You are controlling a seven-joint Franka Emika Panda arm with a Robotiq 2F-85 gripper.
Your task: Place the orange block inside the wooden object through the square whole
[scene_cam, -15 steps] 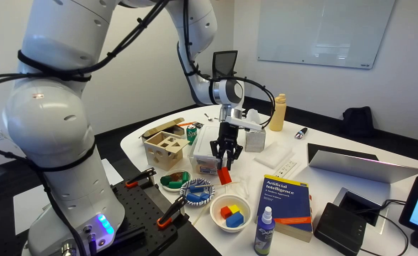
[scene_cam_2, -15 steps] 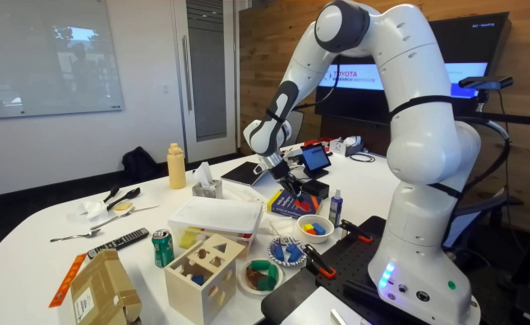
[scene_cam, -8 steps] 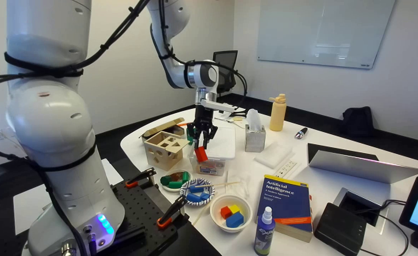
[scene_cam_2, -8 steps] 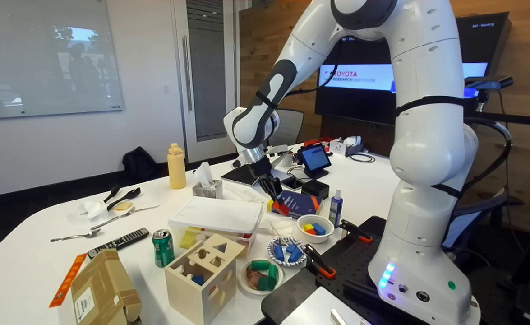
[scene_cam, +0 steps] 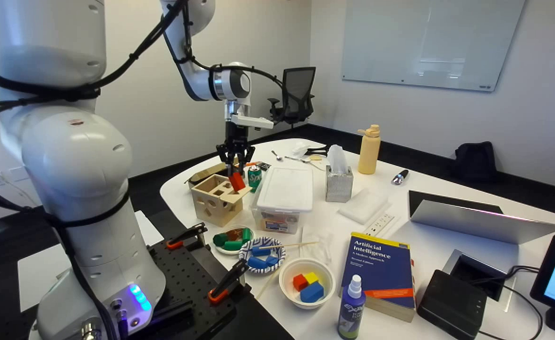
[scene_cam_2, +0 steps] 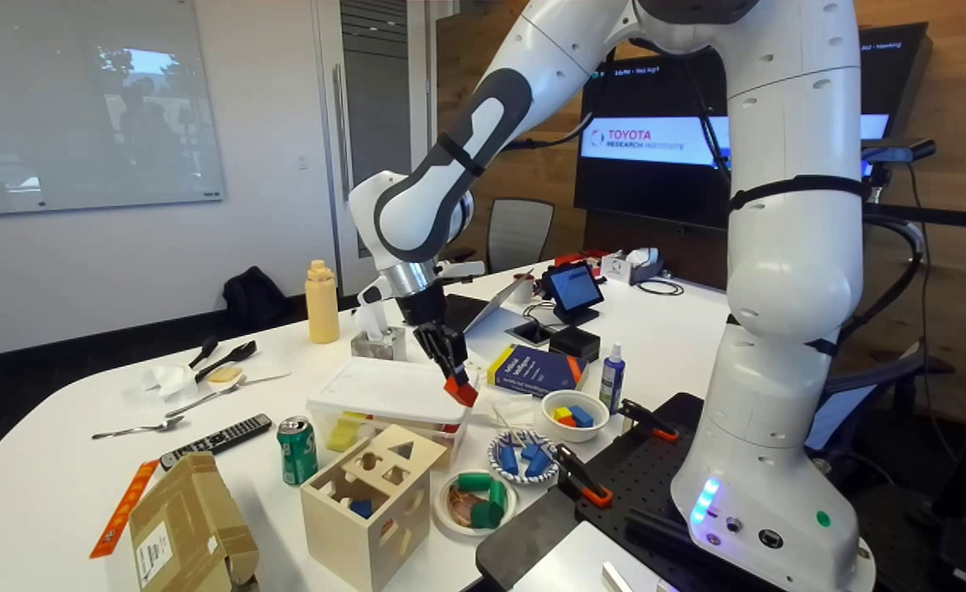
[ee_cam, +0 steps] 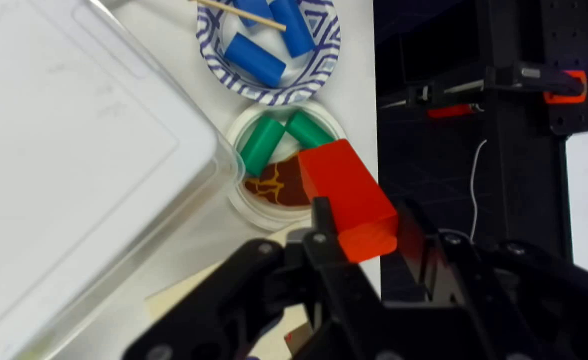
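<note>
Parted only by its width, the fingers (ee_cam: 323, 220) grip a tilted orange block (ee_cam: 351, 190) in the air, outside and near the wooden box (scene_cam_2: 347, 538). A plastic tub (scene_cam: 284, 189) stands just beside that box.

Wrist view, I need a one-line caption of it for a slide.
Gripper holding the orange-red block, seen against a pale dish with green pieces, a patterned bowl of blue pieces nearby.
</note>
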